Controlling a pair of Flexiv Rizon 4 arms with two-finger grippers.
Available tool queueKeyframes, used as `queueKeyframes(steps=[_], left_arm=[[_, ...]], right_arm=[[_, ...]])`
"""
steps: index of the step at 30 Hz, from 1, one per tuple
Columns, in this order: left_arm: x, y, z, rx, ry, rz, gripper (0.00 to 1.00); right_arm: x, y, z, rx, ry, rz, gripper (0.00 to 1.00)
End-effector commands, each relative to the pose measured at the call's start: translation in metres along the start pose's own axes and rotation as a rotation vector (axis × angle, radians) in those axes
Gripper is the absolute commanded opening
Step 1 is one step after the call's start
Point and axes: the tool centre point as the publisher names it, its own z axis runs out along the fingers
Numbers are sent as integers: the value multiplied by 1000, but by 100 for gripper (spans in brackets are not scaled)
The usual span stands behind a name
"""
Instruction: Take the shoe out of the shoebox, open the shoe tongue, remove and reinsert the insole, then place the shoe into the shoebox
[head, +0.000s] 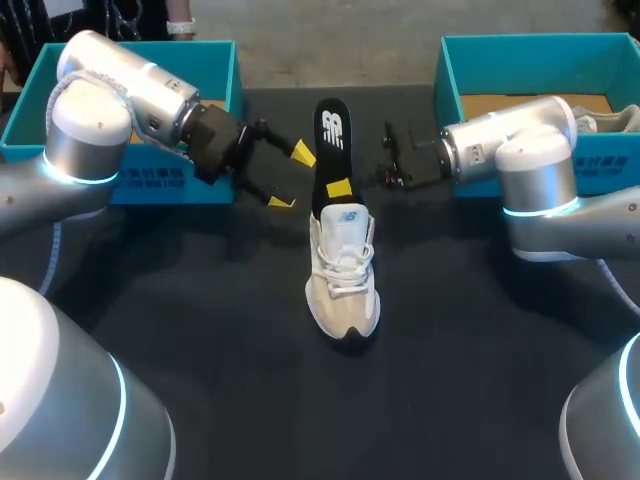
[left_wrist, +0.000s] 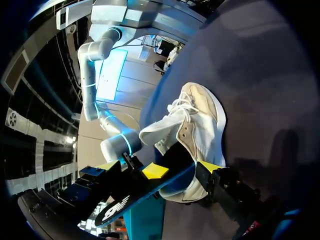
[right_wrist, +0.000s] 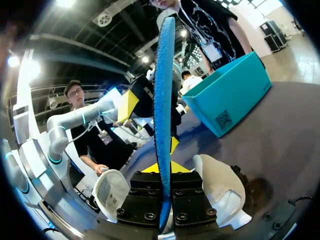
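Insole (head: 330, 140): thin, light, bendy foam. Prob. buckles if pushed from the far end, so best pinched across flat faces, nr the heel. Its lower end sits at the collar of the sneaker (head: 343, 285), mid black table (head: 470, 340). R gripper (head: 338, 187) clamps it from both sides, arm reaching in level. L gripper (head: 290, 177) is spread wide, empty, just beside the insole.

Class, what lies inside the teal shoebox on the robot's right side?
Inside the right shoebox: a brown floor and part of a pale shoe. The right arm covers the rest.
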Motion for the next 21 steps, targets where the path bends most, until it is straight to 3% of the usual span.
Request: queueKeyframes(steps=[1,9,21], left_arm=[[0,2,1,2,0,2,100],[1,3,1,4,0,-2,100],[1,5,0,5,1,-2,100]], right_arm=[[-4,-7,5,20,42,18,0],[0,-24,10,27,49,58,0],[-2,-30,9,52,32,91,0]])
